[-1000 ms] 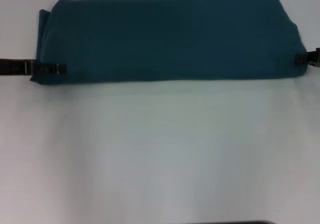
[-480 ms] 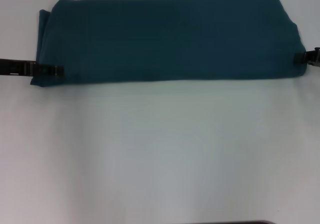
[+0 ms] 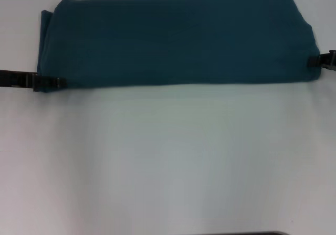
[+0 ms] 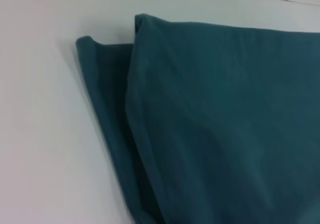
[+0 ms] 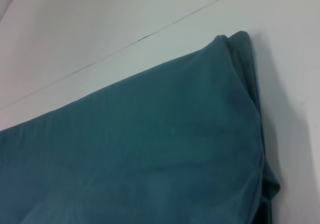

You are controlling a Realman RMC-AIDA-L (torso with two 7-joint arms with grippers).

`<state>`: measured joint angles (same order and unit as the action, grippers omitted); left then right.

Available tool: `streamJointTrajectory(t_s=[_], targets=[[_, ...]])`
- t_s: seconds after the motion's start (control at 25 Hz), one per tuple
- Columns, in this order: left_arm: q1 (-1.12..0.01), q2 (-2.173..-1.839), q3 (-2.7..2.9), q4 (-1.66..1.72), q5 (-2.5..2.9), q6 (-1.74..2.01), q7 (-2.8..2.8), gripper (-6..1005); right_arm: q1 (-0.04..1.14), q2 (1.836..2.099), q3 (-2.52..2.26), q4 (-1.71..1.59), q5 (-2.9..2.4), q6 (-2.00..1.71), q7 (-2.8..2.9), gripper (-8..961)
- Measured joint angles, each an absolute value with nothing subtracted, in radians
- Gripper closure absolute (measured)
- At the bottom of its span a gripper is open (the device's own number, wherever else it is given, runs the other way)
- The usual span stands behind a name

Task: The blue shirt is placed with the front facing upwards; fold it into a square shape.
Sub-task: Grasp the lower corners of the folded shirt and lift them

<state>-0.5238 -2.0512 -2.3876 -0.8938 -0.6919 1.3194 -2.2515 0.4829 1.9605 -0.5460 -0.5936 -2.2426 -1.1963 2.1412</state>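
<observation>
Teal-blue shirt point(image 3: 178, 38) lies as a long folded band across the far tabletop point(image 3: 168, 161), and our left hand point(image 3: 50, 82) has slid down to its near-left corner, grip unclear, while our right hand point(image 3: 321, 61) waits at the right end, so a crosswise fold seems next.

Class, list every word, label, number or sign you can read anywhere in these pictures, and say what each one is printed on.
None can be read: the blue shirt lies folded into a long band showing only plain fabric in all three views, and the white table bears no print. The left pincer and right pincer carry no legible marks.
</observation>
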Motion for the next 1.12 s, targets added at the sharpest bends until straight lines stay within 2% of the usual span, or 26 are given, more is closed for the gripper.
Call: streamJointTrajectory(t_s=[1.12], targets=[[-0.568,-2.047,-2.387,-0.911,-0.694,1.376,-2.238,84,0.486,1.961,-0.552,-0.594,-2.242,-1.189,2.144,939]])
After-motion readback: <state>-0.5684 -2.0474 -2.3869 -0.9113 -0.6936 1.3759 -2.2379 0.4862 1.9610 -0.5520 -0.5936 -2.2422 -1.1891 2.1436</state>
